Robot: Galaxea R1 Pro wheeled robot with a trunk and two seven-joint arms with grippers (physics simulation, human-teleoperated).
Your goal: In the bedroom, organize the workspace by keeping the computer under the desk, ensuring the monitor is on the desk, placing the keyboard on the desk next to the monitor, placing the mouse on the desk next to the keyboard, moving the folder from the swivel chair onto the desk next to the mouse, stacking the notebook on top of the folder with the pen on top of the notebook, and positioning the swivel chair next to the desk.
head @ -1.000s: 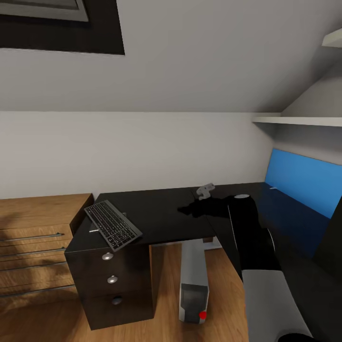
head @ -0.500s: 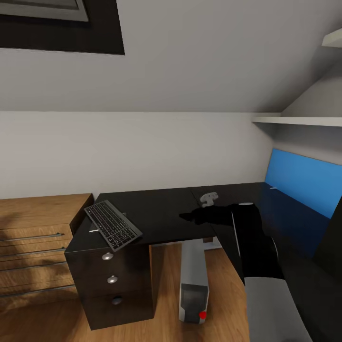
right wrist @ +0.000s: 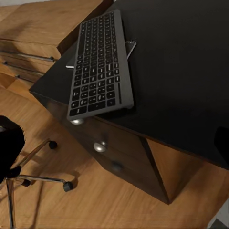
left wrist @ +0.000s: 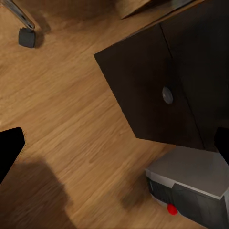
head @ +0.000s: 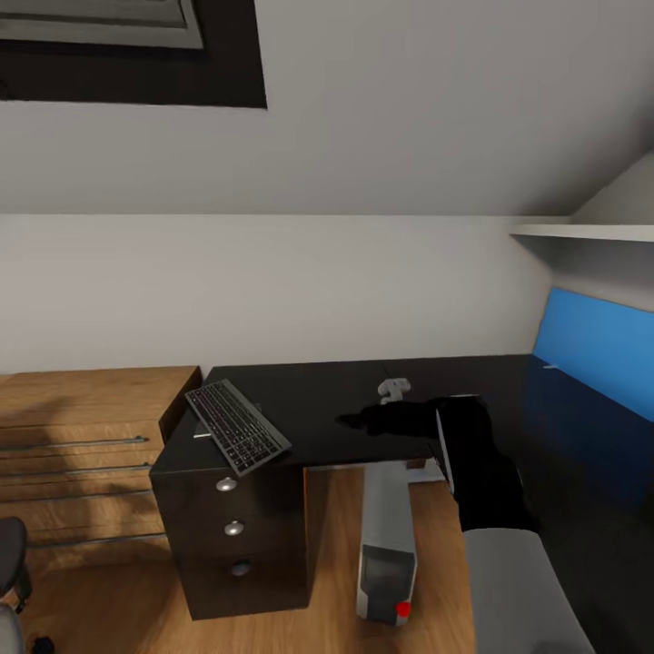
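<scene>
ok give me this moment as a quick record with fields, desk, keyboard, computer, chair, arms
desk: black desk, drawers under its left end
keyboard: keyboard at the desk's left front corner, overhanging the edge, a thin flat item tucked under it
computer: computer standing on the floor under the desk, red button low on its front
chair: chair base on the wood floor beside the drawers
right arm: right arm stretched over the desk
end effectors: open or shut unclear

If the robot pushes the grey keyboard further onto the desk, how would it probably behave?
The flat grey keyboard looks thin and rigid, so it would likely slide as one piece over the glossy black desk. One corner overhangs the desk edge, so a push near it may pivot or tip it.
</scene>
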